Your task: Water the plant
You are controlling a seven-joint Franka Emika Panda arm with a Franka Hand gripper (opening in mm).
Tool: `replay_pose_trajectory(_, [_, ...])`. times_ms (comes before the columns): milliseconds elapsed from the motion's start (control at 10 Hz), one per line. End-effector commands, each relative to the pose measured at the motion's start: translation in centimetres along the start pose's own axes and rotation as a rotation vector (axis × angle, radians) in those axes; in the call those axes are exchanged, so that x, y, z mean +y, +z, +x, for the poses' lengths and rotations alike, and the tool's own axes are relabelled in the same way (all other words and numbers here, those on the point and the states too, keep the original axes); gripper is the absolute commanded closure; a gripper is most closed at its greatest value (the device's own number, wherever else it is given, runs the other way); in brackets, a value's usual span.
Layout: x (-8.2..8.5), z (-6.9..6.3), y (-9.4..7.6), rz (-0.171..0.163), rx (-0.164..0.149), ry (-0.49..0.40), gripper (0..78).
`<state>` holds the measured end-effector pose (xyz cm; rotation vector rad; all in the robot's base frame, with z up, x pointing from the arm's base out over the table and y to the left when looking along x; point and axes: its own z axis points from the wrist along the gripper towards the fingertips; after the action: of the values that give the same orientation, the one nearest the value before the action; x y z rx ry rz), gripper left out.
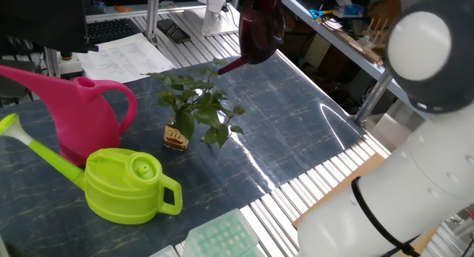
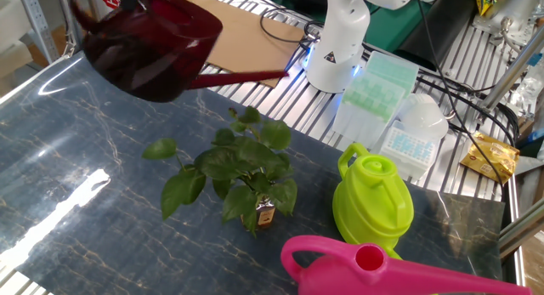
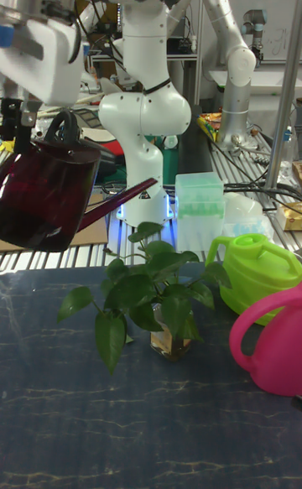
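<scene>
The plant [image 1: 198, 103] [image 2: 240, 170] [image 3: 151, 292] stands in a small glass bottle [image 1: 175, 137] mid-table, a sprig of broad green leaves. A dark maroon watering can [image 1: 259, 26] [image 2: 144, 50] [image 3: 46, 195] hangs in the air beside and above it. Its long spout [image 2: 246, 76] [image 3: 117, 200] points toward the plant with the tip higher than the leaves. My gripper [image 3: 17, 124] is shut on the can at its top, by the handle. In the two other views the gripper is cut off by the top edge.
A pink watering can [image 1: 78, 112] [image 2: 382, 265] and a lime green one [image 1: 126, 184] [image 2: 374, 200] stand close to the plant. Behind them are pale green tip boxes [image 2: 374, 81] [image 3: 200, 202], the robot base [image 2: 336, 48] and a cardboard sheet [image 2: 246, 40].
</scene>
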<state>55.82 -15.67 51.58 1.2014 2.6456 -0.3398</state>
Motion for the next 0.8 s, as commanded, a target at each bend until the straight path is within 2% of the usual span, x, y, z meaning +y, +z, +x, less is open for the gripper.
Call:
replay_pose_trajectory(100, [-0.1,-1.8,1.0,-0.037,0.045,-0.136,76.3])
replay_pose_trajectory(200, [-0.2,-2.6,1.7,-0.055,0.061,-0.184,76.3])
replay_pose_trajectory(400, [-0.2,-3.1,2.3,-0.071,0.077,-0.233,76.3])
replay_pose_trajectory(500, [-0.2,-3.5,2.7,-0.082,0.097,-0.279,76.3])
replay_pose_trajectory(800, [-0.2,-4.5,4.3,-0.094,0.116,-0.35,76.3])
